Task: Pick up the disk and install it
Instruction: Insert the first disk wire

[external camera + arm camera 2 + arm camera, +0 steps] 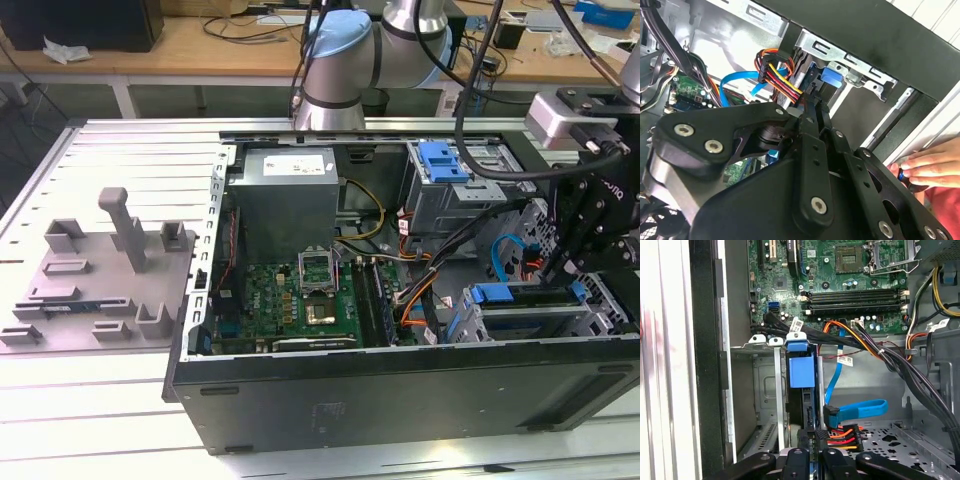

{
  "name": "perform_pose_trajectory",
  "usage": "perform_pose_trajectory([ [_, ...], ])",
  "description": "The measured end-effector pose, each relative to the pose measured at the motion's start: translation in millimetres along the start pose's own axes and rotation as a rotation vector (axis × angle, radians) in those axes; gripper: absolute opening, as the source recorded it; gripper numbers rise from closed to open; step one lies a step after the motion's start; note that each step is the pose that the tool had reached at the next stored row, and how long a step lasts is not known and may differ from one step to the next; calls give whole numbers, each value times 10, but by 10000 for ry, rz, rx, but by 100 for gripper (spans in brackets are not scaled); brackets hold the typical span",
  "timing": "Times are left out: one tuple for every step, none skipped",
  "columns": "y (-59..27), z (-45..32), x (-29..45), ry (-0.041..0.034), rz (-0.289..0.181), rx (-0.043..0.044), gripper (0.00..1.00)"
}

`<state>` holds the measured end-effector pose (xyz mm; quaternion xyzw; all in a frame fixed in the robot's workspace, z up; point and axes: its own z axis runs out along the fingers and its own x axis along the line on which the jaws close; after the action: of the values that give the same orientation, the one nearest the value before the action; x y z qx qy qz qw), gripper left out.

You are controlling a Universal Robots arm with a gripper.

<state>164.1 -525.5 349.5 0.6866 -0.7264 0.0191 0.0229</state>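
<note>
The disk (525, 298) sits in the lower drive bay at the exterior view's right end of the open computer case, its blue carrier frame showing. In the first wrist view the disk (802, 372) stands edge-on between the bay's metal rails, with its blue tab toward the motherboard. My gripper (572, 262) hangs over the disk's outer end. Its black fingers (797, 460) are drawn close together, with a strip of blue frame between them. In the second wrist view the gripper (815, 107) points at the disk's blue frame (831, 77).
A red, orange and yellow power cable (842, 437) and a blue data cable (860, 410) hang beside the fingers. A person's hand (922, 167) rests at the case's outer edge. The grey power supply (288, 190), motherboard (300, 295), blue latch (445, 160) and grey fixture plate (100, 270) lie farther off.
</note>
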Motion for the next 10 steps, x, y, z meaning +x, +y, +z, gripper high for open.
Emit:
perform_pose_trajectory([
  [1, 0, -6, -1, 1, 0, 16],
  [1, 1, -9, -2, 1, 0, 16],
  [1, 0, -15, -1, 1, 0, 16],
  [-3, 0, -16, -1, -1, 0, 16],
  [-10, 0, -18, -1, 0, 0, 16],
  [-10, 0, -18, -2, 4, -1, 16],
  [-10, 0, -17, -2, 8, -1, 16],
  [-11, 0, -17, -1, 13, -1, 16],
  [-11, 0, -17, -1, 15, -1, 16],
  [-11, 0, -17, -1, 16, -1, 16],
])
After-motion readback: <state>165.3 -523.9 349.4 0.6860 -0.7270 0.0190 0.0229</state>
